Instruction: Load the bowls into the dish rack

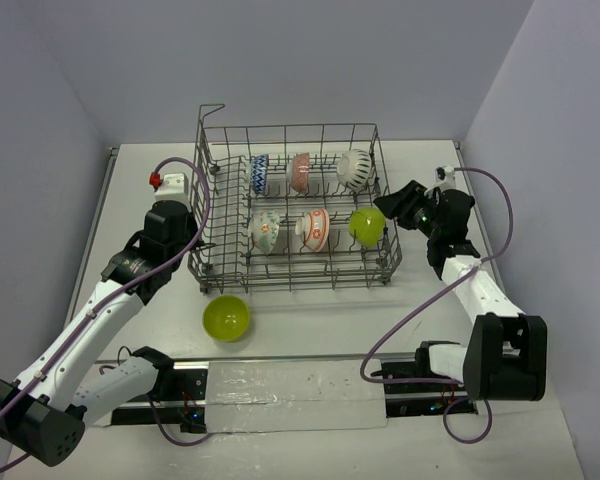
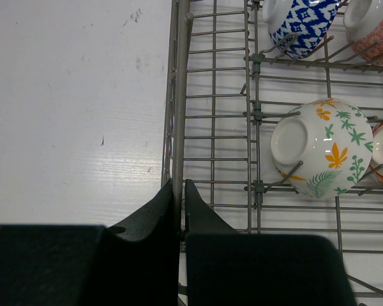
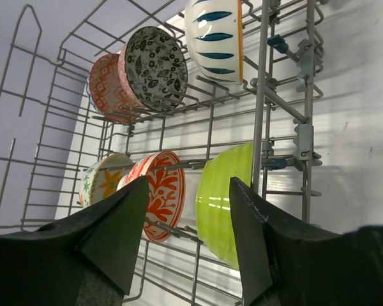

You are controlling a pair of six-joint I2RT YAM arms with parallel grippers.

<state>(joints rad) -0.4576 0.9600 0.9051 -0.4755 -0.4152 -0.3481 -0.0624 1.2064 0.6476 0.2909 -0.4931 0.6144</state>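
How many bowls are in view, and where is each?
7. Six in the dish rack: far row, blue-white bowl, pink-red bowl, dark-marked white bowl; near row, floral bowl, red-orange bowl, lime-green bowl. Another green bowl sits on the table outside it. None seems hidden.

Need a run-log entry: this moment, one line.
left gripper shut on dish rack | right gripper open at racked green bowl | loose green bowl: table

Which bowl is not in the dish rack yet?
The lime-green bowl sitting on the table, just in front of the dish rack. The other lime-green bowl and the patterned bowls all sit inside, tipped between the tines.
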